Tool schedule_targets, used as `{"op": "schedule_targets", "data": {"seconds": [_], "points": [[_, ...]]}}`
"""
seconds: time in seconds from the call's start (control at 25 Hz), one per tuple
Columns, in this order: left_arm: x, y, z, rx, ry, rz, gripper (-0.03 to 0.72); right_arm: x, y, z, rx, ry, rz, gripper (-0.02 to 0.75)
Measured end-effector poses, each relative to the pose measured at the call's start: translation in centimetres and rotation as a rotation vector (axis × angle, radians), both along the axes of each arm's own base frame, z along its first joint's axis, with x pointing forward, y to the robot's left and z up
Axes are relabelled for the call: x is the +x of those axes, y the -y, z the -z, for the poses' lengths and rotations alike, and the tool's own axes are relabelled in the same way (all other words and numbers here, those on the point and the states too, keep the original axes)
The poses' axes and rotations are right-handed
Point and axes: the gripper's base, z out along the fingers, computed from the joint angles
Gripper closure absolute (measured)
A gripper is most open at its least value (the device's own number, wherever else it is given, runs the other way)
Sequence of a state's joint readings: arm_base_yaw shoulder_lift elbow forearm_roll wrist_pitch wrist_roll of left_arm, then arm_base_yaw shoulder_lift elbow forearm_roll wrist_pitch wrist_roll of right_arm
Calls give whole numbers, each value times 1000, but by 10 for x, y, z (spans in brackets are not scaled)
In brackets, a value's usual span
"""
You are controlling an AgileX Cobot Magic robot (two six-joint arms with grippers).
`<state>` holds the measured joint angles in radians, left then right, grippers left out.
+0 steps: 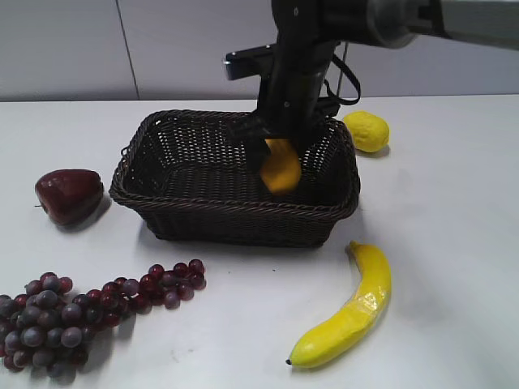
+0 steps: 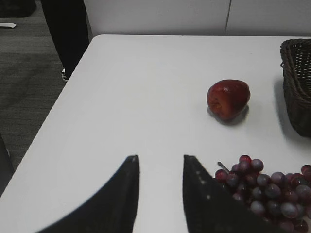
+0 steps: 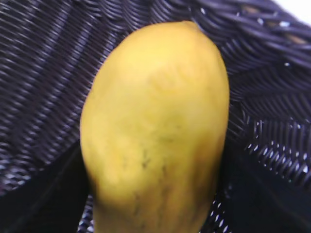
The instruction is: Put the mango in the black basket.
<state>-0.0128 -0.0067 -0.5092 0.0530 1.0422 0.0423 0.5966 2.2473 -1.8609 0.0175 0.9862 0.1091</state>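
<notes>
Right gripper [image 1: 278, 146] holds mango [image 1: 280, 170] inside black basket [image 1: 235, 212]; seemingly unlabelled.

A white table [image 2: 146, 97] stands against a pale panelled wall [image 1: 81, 49] (dark carpet [image 2: 24, 73] beside it).

Count on the surface [image 1: 454, 243]:
- black basket [image 1: 235, 220]: one.
- mango [image 1: 280, 168]: one, inside the basket's walls.
- lemon [image 1: 366, 130]: one.
- banana [image 1: 349, 312]: one.
- dark red apple [image 1: 69, 194]: one.
- grape bunch [image 1: 73, 312]: one cluster; single grapes too many and overlapped to count.
- Tools: two, left tool [image 2: 160, 162], right tool [image 1: 276, 139].
</notes>
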Motion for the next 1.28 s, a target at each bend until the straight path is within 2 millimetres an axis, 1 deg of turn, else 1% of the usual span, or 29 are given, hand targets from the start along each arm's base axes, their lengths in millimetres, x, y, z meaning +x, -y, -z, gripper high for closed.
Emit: {"op": "schedule_targets", "data": {"seconds": [0.12,0.24,0.28,0.32,0.36,0.48,0.56,0.68,0.76,0.8,0.92,1.0,1.08,1.16,1.28], "points": [[0,0,0,0,0,0,448,0,-1,13,-26,-33,-42,177],[0,0,0,0,0,0,448,-2,-1,16,-37,-56,-80,177],[0,0,0,0,0,0,448,-3,-1,17,-38,-58,-84,163],[0,0,0,0,0,0,448,-2,-1,16,-36,-58,-87,124],[0,0,0,0,0,0,448,-2,-2,14,-34,-55,-89,102],[0,0,0,0,0,0,448,0,-3,0,-37,-61,-92,95],[0,0,0,0,0,0,448,3,-1,-15,-47,-69,-89,95],[0,0,0,0,0,0,448,15,6,-42,-35,1,-73,95],[0,0,0,0,0,0,448,22,22,-57,-39,39,-42,97],[0,0,0,0,0,0,448,26,34,-67,-35,58,-18,99],[0,0,0,0,0,0,448,39,81,-97,-21,111,82,115],[0,0,0,0,0,0,448,47,121,-112,-15,136,168,132],[0,0,0,0,0,0,448,50,159,-120,-18,141,248,147],[0,0,0,0,0,0,448,48,196,-124,-14,126,331,156],[0,0,0,0,0,0,448,30,236,-123,-19,76,417,160]]}}
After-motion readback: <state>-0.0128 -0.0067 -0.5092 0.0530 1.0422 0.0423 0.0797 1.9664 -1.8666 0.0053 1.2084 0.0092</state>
